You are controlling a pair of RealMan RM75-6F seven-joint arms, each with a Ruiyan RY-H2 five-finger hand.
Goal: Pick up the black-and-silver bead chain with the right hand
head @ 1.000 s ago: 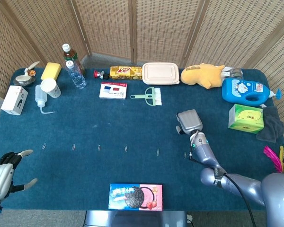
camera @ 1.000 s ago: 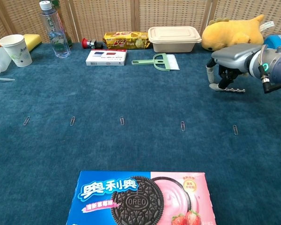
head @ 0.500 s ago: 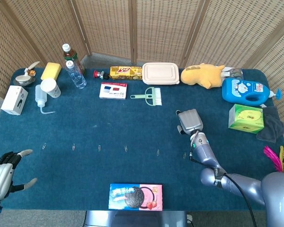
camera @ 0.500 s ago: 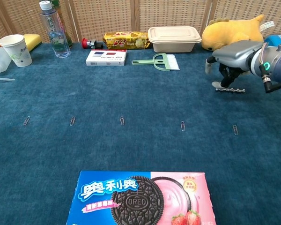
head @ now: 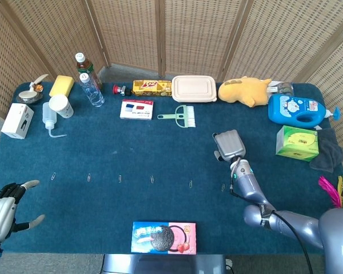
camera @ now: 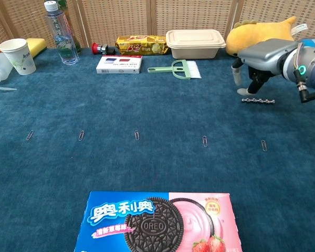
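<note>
The right robot hand (camera: 254,65) hovers, fingers spread and holding nothing, just above the short black-and-silver bead chain (camera: 258,100) lying straight on the blue carpeted surface (camera: 147,110), near a yellow plush toy (camera: 260,34).

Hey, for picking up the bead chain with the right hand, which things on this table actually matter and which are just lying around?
Part of the job:
bead chain, lying on the cloth
right hand, above the chain, holding nothing

Just lying about:
Oreo box
paper clips
green brush
lidded food container
yellow plush toy
water bottle
paper cup
</note>
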